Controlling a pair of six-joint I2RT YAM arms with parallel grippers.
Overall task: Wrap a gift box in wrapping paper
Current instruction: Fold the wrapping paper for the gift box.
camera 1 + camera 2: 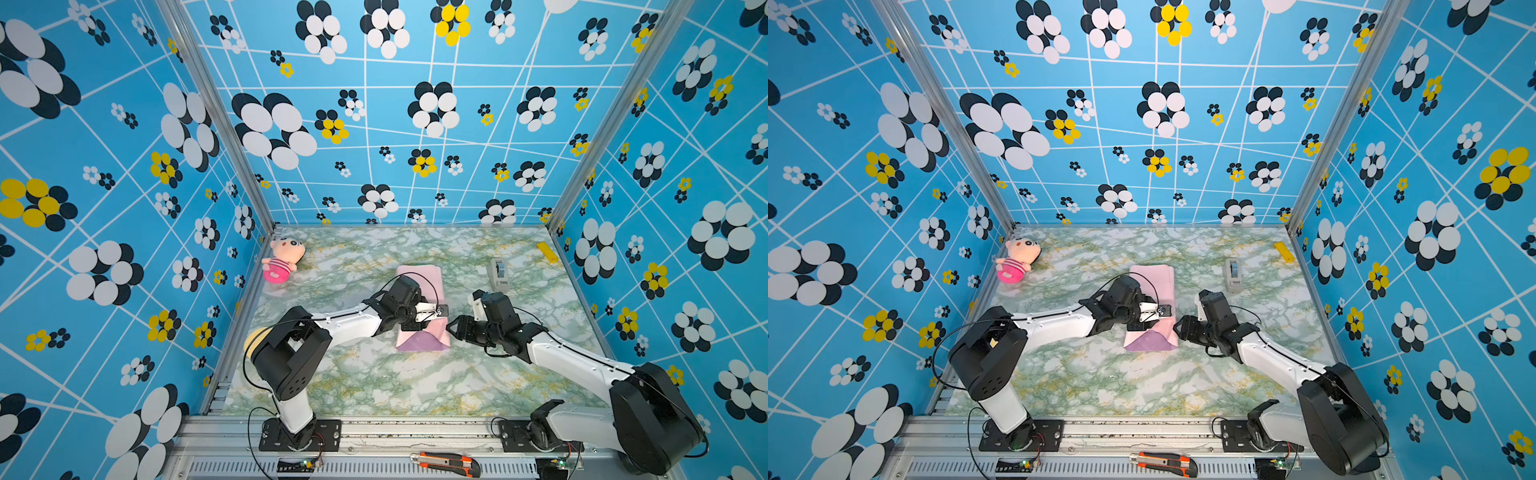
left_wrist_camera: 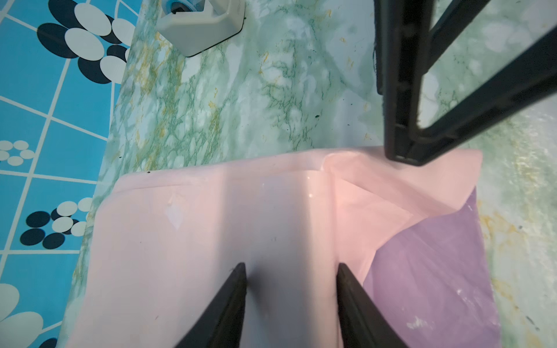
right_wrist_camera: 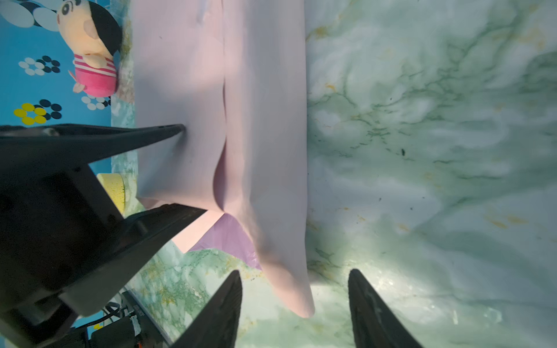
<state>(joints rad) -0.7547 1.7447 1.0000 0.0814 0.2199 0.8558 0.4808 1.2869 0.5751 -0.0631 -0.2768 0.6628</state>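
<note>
The box was hidden in every view. Only the folded paper [image 1: 417, 276] showed, lying mid-table with its pale pink face outward and a lilac flap open at its near end. The left arm covered part of the paper's top. The left gripper [image 2: 290, 266] stood part open, its fingertips down on the pink top, clamping nothing. The right gripper [image 3: 296, 272] stood open and empty just beside the paper's near right corner. A doll [image 1: 282, 259] lay at far left, a tape dispenser [image 1: 500, 274] right of the paper, and a knife [image 1: 446, 463] on the front rail. The table [image 1: 374, 382] was green marble-patterned and the walls [image 1: 104, 166] blue with flowers.
</note>
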